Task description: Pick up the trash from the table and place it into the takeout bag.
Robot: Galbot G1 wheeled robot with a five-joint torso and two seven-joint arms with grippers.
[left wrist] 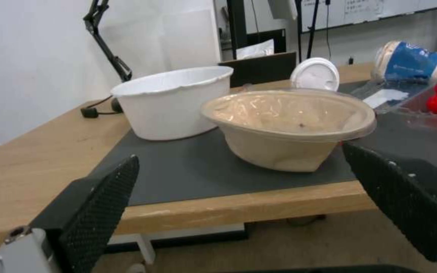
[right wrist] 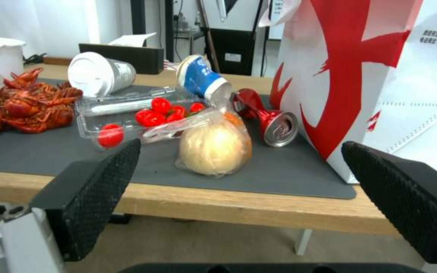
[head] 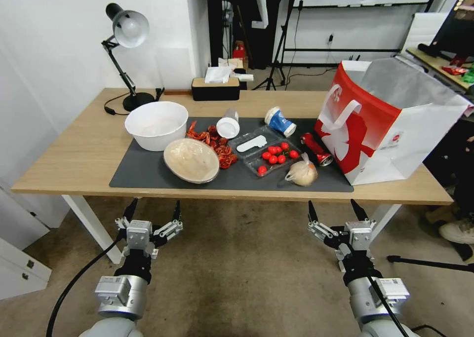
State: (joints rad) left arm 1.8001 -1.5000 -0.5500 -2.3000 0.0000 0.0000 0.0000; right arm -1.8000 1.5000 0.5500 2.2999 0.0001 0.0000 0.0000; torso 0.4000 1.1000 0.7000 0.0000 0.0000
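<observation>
- Hovering just above tabletop height in front of the near edge, the left pincer (head: 151, 212) and the right pincer (head: 337, 210) both have their fingers spread wide and hold nothing.
- From the head view, the takeout bag (head: 375, 130) stands upright at the right end of the tabletop, mouth open, silvery lining showing, one corner on the dark grey mat (head: 143, 171).
- The red drink can (head: 316, 149) lies on its side just beside the bag's red front; the right wrist view shows its open end facing the near edge.
- The clear bag with a tan lump (head: 302, 172) sits near the mat's front edge, close to the can.
- The blue-and-white paper cup (head: 280, 121) and the white cup (head: 228, 124) lie tipped over toward the back of the mat.
- The shallow beige bowl (head: 191, 160) sits tilted beside a white bowl (head: 156, 125); the left wrist view reveals a clear film over the beige bowl's top, perhaps a lid.
- A clear tray (head: 266, 152) holds cherry tomatoes (head: 279, 155); the right wrist view shows one tomato at its near corner, though whether inside or outside the tray is hard to tell.
- Red crayfish shells (head: 217, 142) are piled between the bowls and the tray.
</observation>
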